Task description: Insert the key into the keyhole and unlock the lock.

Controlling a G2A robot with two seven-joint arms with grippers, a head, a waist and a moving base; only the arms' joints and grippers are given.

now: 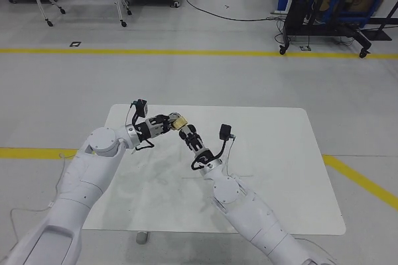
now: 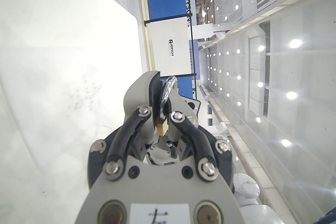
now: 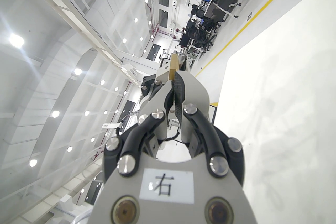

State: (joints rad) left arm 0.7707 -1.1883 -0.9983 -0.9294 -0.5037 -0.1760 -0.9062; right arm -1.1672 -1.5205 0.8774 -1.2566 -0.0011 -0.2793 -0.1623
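Observation:
Above the table's back left part, my left gripper [image 1: 170, 122] is shut on a brass padlock [image 1: 180, 122]. In the left wrist view the padlock's steel shackle [image 2: 168, 87] curves up between the pads and its brass body [image 2: 162, 128] sits lower between the fingers. My right gripper [image 1: 186, 135] is just in front of the padlock, pointing at it, with its fingers pressed together on the key, which they almost entirely hide. In the right wrist view the padlock's brass body [image 3: 173, 68] stands right at the tips of my right gripper [image 3: 174, 82].
The white table [image 1: 272, 172] is bare apart from faint scuff marks. Both arms meet over its back left part. Yellow floor lines run behind and beside the table, and a dark equipment cart [image 1: 325, 26] stands far back right.

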